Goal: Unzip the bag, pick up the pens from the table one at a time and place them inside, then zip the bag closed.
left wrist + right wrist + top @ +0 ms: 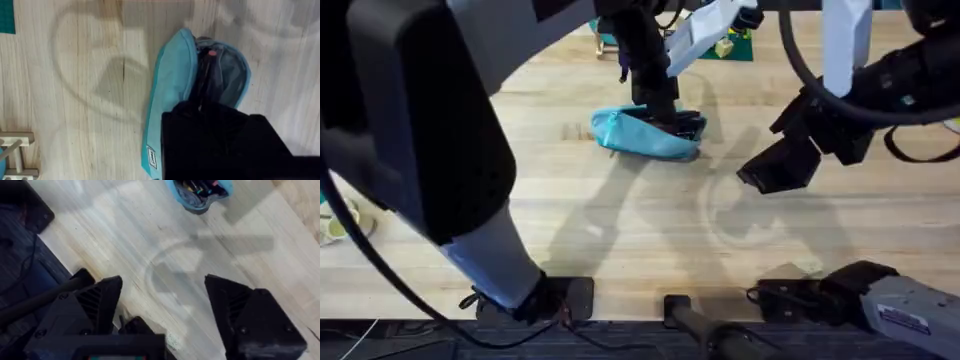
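The turquoise bag [640, 135] lies on the wood table [620, 230] at the middle back, its zipper open. In the left wrist view the bag [170, 95] gapes toward one end and dark pens [206, 75] sit in its mouth. My left gripper [665, 108] hangs right over that opening, touching or nearly touching the bag. The right wrist view shows the bag's open end [220, 190] with pens [195, 187] inside. My right gripper [165, 310] hovers open and holds nothing, above bare table to the right of the bag, also seen from overhead [778, 168].
A green mat with small items [735, 45] lies at the back behind the bag. A wooden stand [15, 150] is near the bag on the left arm's side. Arm bases and cables [800, 295] line the front edge.
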